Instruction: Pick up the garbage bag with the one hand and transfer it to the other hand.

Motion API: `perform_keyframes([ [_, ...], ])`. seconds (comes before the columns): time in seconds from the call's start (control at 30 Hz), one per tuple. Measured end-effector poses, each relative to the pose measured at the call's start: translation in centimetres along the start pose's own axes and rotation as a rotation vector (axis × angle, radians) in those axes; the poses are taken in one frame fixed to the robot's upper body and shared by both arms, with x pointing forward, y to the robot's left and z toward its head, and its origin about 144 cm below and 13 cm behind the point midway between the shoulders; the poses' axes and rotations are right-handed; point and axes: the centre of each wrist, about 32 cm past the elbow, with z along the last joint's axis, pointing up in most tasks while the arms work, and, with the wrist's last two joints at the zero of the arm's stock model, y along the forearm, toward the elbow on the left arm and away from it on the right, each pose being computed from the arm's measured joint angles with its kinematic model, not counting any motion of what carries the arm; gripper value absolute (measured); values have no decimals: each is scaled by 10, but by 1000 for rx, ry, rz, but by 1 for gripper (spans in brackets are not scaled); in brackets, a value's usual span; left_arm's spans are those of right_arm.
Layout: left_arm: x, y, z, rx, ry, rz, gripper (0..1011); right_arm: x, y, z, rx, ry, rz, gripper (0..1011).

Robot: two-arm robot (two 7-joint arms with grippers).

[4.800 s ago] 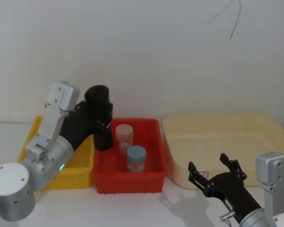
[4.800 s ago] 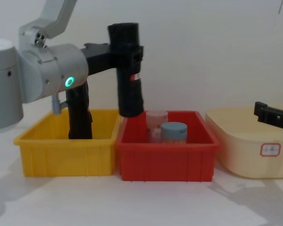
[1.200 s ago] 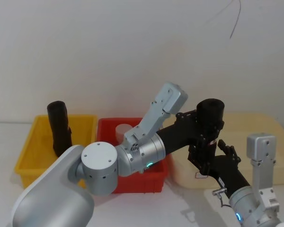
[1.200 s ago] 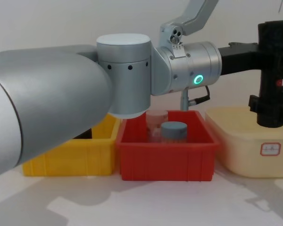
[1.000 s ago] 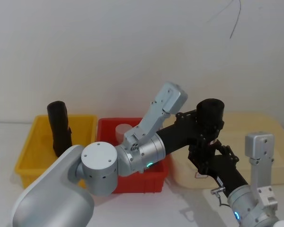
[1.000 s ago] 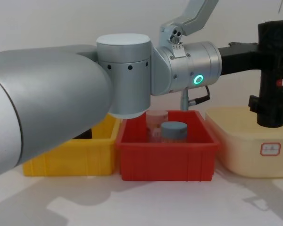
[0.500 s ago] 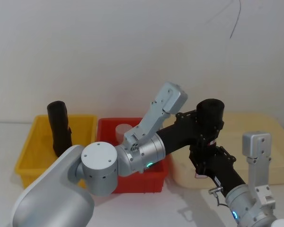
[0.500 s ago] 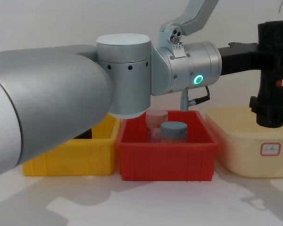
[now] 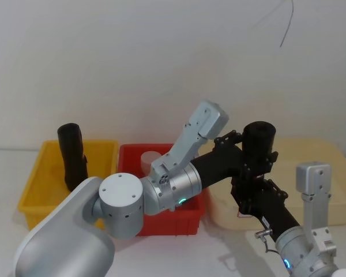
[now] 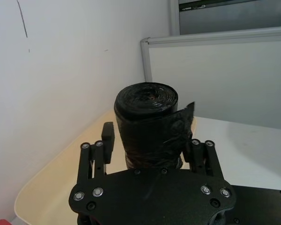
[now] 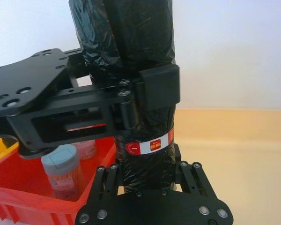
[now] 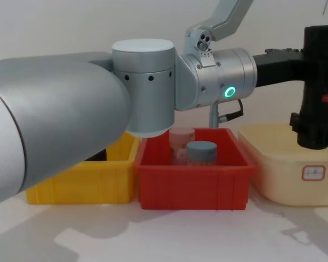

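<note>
near beige tub (image 9: 318, 163), upright garbage bag (image 9: 259, 137) being released high by left gripper (image 9: 255, 161), clamped low by right gripper (image 9: 249, 199)

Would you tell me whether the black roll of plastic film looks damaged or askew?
Held low by the right gripper, the black plastic-film roll stands upright; a loose film flap juts out near its top.
</note>
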Motion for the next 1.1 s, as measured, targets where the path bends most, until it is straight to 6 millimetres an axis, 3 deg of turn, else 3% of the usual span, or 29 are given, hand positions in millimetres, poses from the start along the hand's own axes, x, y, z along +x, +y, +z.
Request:
perform_keyframes([
  [0.27,0,0,0,0,0,0,1001,12,-1,0,-8,13,-15,545],
  [0.4,0,0,0,0,0,0,1001,21,-1,1,-13,17,-28,545],
  [1.0,0,0,0,0,0,0,1001,106,9,26,-113,-40,-185,546],
  [1.1,0,0,0,0,0,0,1001,121,13,33,-147,-78,-218,644],
])
